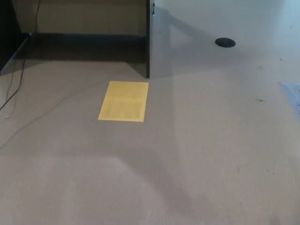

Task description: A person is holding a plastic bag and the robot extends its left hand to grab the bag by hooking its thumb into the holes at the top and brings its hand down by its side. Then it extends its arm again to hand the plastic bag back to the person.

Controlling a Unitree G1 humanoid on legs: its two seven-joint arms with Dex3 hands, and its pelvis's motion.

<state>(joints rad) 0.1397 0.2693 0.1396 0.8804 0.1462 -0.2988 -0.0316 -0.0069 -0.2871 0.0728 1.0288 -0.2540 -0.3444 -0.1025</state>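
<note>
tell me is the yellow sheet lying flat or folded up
Flat: the yellow sheet lies spread on the floor, all four corners down, no fold or curl showing.

Lighting: dim, warm and uneven. A long soft shadow was cast diagonally across the floor point(187, 154) from the dark upright panel point(148, 37). The yellow sheet point(123, 101) was rendered brightest. Focus: soft throughout, grain noted; upper left corner left almost black.

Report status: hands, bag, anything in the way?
Neither robot hand in view. No bag or person visible. Floor shows only a yellow sheet, a thin cable at left and a dark round spot. A pale edge at right, unidentifiable.
</note>
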